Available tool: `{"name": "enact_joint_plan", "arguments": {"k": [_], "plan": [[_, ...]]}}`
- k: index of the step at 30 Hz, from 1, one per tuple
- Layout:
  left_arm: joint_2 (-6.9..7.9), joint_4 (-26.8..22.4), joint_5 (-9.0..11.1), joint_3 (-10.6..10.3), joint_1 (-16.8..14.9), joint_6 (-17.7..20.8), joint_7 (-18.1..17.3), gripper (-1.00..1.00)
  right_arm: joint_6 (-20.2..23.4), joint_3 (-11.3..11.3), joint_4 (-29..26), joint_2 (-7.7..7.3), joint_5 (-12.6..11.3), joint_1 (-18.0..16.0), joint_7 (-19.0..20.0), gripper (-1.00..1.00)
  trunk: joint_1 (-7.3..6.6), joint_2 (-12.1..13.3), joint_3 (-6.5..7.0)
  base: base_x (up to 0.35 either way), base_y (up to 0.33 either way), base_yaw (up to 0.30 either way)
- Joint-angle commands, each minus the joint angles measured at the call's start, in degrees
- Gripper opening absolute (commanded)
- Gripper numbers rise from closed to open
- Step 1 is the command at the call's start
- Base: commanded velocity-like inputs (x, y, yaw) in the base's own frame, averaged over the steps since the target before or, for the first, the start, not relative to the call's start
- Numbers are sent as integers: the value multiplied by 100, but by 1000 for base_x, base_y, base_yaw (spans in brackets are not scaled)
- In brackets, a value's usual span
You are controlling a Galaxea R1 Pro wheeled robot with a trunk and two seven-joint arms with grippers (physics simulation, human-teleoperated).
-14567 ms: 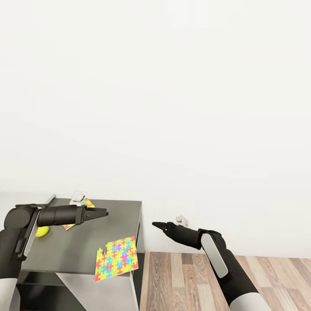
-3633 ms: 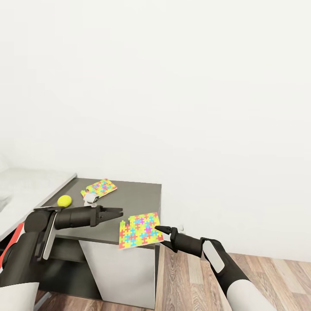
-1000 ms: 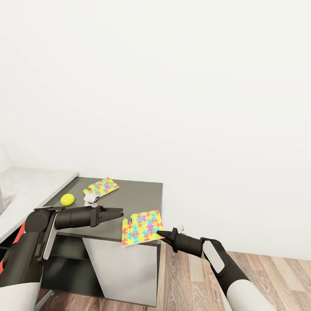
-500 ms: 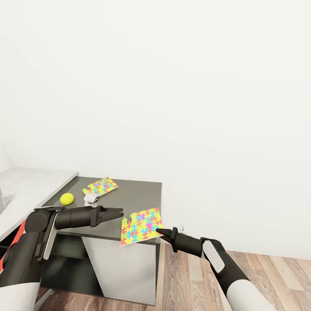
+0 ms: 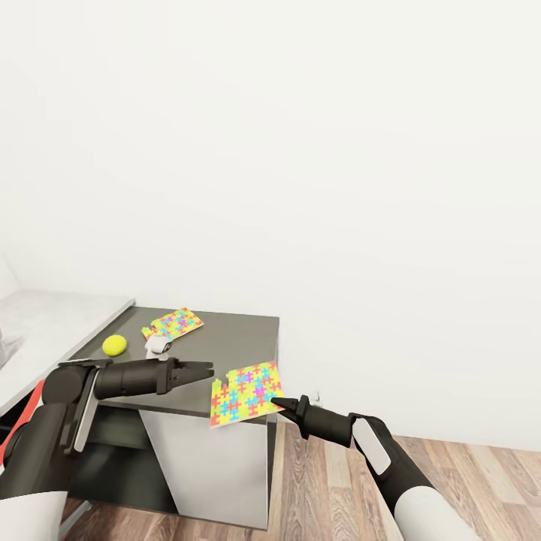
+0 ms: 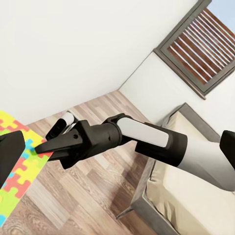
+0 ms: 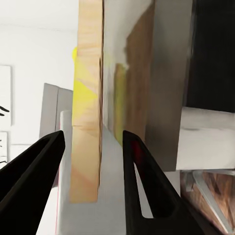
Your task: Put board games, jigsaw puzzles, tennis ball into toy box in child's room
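Note:
One jigsaw puzzle (image 5: 246, 392) is held tilted above the front right corner of the dark grey table section (image 5: 225, 342) and overhangs its edge. My right gripper (image 5: 276, 403) is closed on that sheet's right edge. In the right wrist view the sheet's edge (image 7: 87, 147) stands between the fingers (image 7: 34, 186). My left gripper (image 5: 199, 369) is open and empty, hovering just left of this puzzle (image 6: 19, 171). The second jigsaw puzzle (image 5: 173, 323) lies at the back of the table. The tennis ball (image 5: 114, 344) rests to its left. The toy box and the board games are out of view.
A small white object (image 5: 158, 344) sits between the ball and the far puzzle. The pale grey tabletop (image 5: 45, 323) adjoins on the left. Wooden floor (image 5: 466, 481) lies to the right, below a white wall. The left wrist view shows the bed (image 6: 186, 196) and a shuttered window (image 6: 200, 44).
The near puzzle and my right gripper have stayed in place. The camera has drifted a little. The left arm is still.

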Motion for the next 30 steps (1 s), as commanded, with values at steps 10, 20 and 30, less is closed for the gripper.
{"name": "enact_joint_plan", "arguments": {"k": [10, 20, 30], "plan": [[37, -1, -38, 24, -12, 73, -37, 100, -44, -9, -6, -60, 18, -3, -33, -100, -154, 278, 120, 0, 0, 0], [55, -1, -44, 297, -19, 74, -37, 100, -44, -74, -70, -440, -31, 3, 72, -100, -374, 679, 299, 0, 0, 0], [61, 8, -51, 335, -21, 74, -37, 100, -66, -492, -72, -748, -37, 91, 1022, -100, -593, 1080, 479, 0, 0, 0]]}}
